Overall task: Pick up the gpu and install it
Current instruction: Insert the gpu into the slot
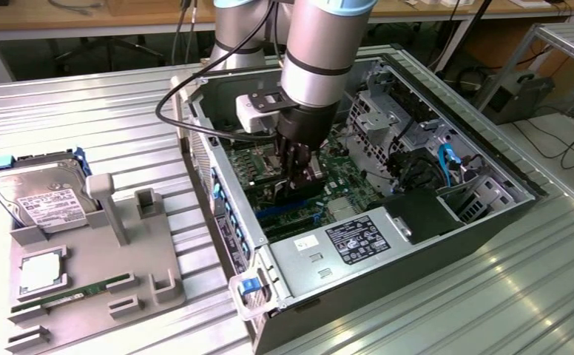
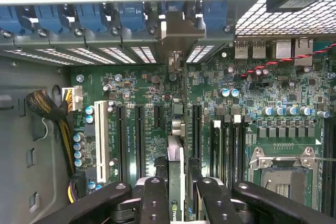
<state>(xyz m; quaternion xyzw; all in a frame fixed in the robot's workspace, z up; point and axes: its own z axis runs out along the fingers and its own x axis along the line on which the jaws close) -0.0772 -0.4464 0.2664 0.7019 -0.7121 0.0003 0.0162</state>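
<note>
The pincer [image 2: 176, 192] is gripping the gpu [image 2: 176, 156] edge-on, holding it upright over the motherboard [image 2: 252, 108] inside the case [image 1: 484, 222]. Doing this well means keeping the card vertical, bracket facing the rear slot openings [image 2: 126, 53], edge aligned with one slot.

There was one robot arm [image 1: 312, 52], one open computer case [image 1: 386, 244], one hard drive [image 1: 41, 196], one gray holder [image 1: 119, 274] and one green memory stick [image 1: 70, 296].
</note>
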